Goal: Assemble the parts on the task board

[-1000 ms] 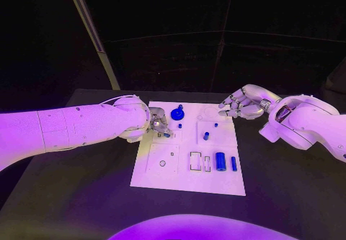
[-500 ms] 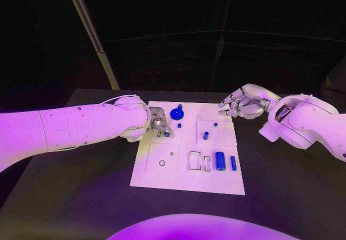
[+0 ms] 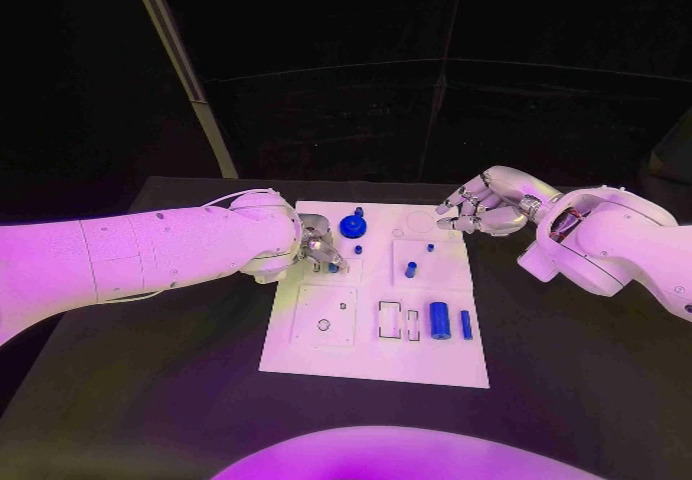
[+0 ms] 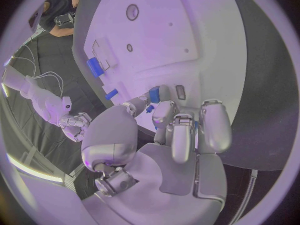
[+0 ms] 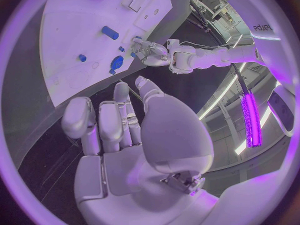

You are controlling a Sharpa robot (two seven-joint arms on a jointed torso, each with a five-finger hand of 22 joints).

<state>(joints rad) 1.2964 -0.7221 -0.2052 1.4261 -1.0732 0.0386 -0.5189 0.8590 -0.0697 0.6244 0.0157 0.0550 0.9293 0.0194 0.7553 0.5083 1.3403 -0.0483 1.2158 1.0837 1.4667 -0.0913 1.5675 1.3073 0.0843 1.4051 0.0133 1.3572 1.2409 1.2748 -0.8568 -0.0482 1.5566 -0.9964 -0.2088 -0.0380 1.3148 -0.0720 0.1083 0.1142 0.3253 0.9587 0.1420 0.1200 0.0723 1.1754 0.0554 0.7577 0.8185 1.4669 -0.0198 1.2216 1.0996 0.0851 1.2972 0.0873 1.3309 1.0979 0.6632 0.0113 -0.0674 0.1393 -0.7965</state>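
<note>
The white task board (image 3: 368, 350) lies in the middle of the black table. My left hand (image 3: 317, 248) hovers over the board's left side and pinches a small blue part (image 4: 154, 94) at its fingertips. My right hand (image 3: 483, 208) hangs above the board's far right corner with its fingers loosely apart and nothing in them. A blue round knob (image 3: 353, 228) stands at the far end of the board. A blue peg (image 3: 411, 270) stands near the centre. A thick blue cylinder (image 3: 438, 320) and a thin blue pin (image 3: 466, 325) lie on the right side.
Rectangular slots (image 3: 391, 320) and a square recess with a small hole (image 3: 325, 324) mark the board's near half. Bare black table (image 3: 144, 400) surrounds the board. A slanted pole (image 3: 195, 90) rises behind the table's far left.
My left hand's fingers have shifted slightly over the board with the small blue part. The right hand has barely moved.
</note>
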